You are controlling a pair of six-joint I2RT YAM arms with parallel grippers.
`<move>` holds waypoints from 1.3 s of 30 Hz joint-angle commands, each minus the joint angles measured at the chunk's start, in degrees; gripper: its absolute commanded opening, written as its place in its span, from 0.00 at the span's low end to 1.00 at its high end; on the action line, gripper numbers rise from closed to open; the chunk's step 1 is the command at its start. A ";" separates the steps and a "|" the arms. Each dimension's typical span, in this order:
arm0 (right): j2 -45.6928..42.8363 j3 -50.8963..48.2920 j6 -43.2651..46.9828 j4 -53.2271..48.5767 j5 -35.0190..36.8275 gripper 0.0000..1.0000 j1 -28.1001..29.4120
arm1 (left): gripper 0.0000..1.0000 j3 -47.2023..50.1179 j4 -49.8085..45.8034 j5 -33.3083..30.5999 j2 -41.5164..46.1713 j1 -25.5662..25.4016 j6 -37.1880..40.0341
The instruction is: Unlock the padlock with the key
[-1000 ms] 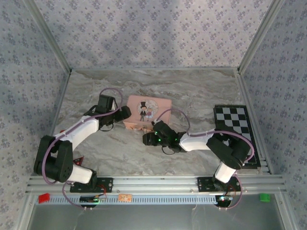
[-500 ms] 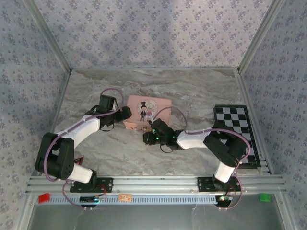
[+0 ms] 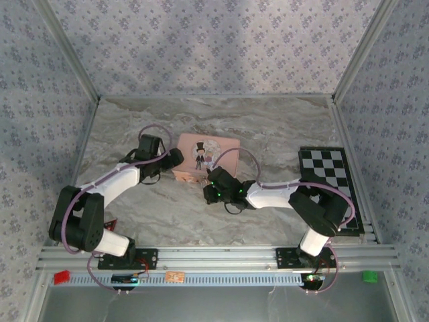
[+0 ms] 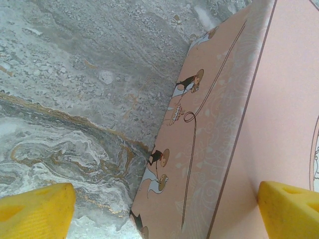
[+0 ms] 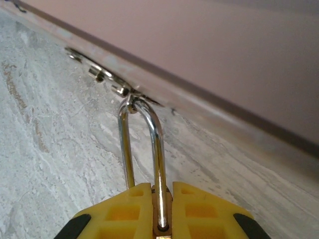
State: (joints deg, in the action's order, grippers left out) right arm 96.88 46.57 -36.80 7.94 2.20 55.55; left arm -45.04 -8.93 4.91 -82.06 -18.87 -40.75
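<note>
The brass padlock hangs by its silvery shackle from the hasp on the front of the pink tin. My right gripper is shut on the padlock's body, its yellow fingers pressed against both sides. In the top view that right gripper sits at the front edge of the pink tin. My left gripper is open, with one yellow fingertip over the marble and the other over the lid of the tin. From above, the left gripper is at the tin's left end. The key is out of view.
A black-and-white checkered board lies at the right edge of the marble table. Patterned walls close in the back and both sides. The aluminium rail with both arm bases runs along the near edge.
The right gripper's jaws have shut on the padlock and its head has turned slightly. The left arm has stayed in place.
</note>
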 commanded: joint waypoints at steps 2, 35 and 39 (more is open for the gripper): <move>-1.97 1.00 2.01 -5.45 3.04 0.05 0.49 | 0.93 2.34 -1.78 -4.73 0.95 -0.69 -2.32; -9.88 -7.90 -8.93 3.44 9.90 0.00 -6.27 | 0.93 6.22 3.09 -12.62 5.40 -19.23 -14.09; -10.15 -9.86 -10.01 7.62 8.88 0.00 -7.53 | 0.94 6.60 4.72 -12.54 4.20 -20.39 -14.63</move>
State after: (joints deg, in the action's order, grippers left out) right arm 88.51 37.52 -43.86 9.72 10.24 49.06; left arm -38.70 -4.27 -6.94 -76.93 -38.52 -54.46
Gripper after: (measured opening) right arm 0.075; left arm 0.936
